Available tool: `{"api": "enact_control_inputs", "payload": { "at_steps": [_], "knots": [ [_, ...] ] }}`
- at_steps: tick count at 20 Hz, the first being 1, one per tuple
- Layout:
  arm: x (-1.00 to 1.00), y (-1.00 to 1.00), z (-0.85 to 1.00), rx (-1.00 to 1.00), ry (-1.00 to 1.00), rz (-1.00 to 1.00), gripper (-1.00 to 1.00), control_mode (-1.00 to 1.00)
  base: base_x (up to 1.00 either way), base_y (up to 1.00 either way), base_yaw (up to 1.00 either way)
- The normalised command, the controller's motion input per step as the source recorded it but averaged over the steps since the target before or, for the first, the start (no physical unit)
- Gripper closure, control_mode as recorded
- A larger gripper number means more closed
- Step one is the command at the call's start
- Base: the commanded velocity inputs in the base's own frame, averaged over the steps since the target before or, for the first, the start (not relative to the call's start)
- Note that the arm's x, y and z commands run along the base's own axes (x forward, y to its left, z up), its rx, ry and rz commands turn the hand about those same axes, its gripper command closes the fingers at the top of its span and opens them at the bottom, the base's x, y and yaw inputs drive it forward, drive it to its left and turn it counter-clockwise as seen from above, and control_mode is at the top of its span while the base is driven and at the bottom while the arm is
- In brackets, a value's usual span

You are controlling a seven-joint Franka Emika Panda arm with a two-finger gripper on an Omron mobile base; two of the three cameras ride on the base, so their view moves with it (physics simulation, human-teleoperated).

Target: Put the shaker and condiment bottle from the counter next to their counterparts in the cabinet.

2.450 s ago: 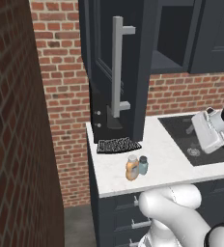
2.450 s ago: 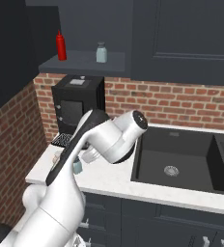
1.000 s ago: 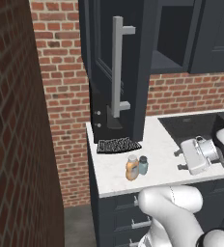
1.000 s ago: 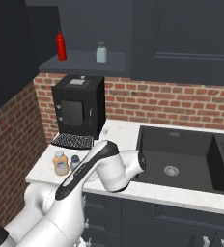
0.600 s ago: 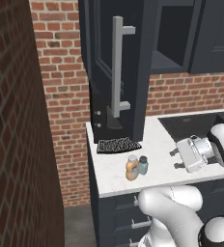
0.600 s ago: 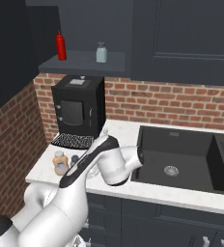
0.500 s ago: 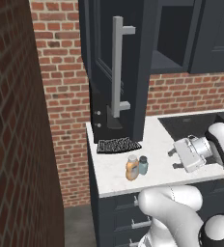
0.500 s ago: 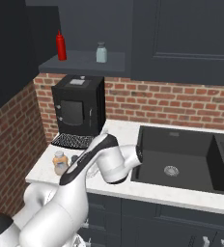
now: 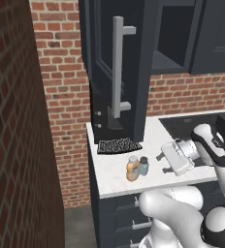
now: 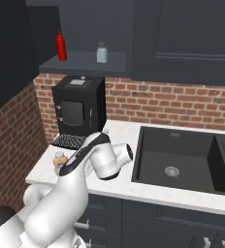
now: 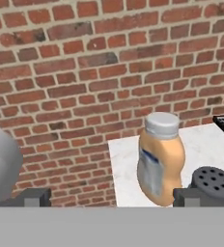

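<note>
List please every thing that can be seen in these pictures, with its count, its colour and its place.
condiment bottle: 1, orange with whitish cap, front of counter, left of shaker
shaker: 1, grey-blue with dark cap, beside the bottle
cabinet: 1, dark navy, door open, above counter
red bottle: 1, cabinet shelf
pale jar: 1, same shelf
black appliance: 1, counter's back
dark mat: 1, before appliance
sink: 1, black, in counter
gripper: 1, white, open, right of shaker

Red brick walls [image 9: 17, 121] ran behind and beside the kitchen. A dark sink basin [image 10: 180, 162] sat in the worktop, a black coffee machine [image 10: 78, 109] stood in the corner, and the floor [image 9: 78, 227] was grey.
</note>
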Motion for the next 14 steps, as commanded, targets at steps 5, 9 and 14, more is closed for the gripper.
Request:
{"api": "enact_control_inputs", "payload": {
  "at_steps": [5, 9, 14],
  "knots": [
    [0.24, 0.05, -0.18, 0.07, 0.01, 0.01, -1.00, -1.00, 0.00, 0.00, 0.00],
    [0.28, 0.00, -0.06, 0.11, 0.07, 0.01, -1.00, -1.00, 0.00, 0.00, 0.00],
    [0.28, 0.00, -0.08, 0.11, 0.07, 0.02, -1.00, -1.00, 0.00, 0.00, 0.00]
  ]
}}
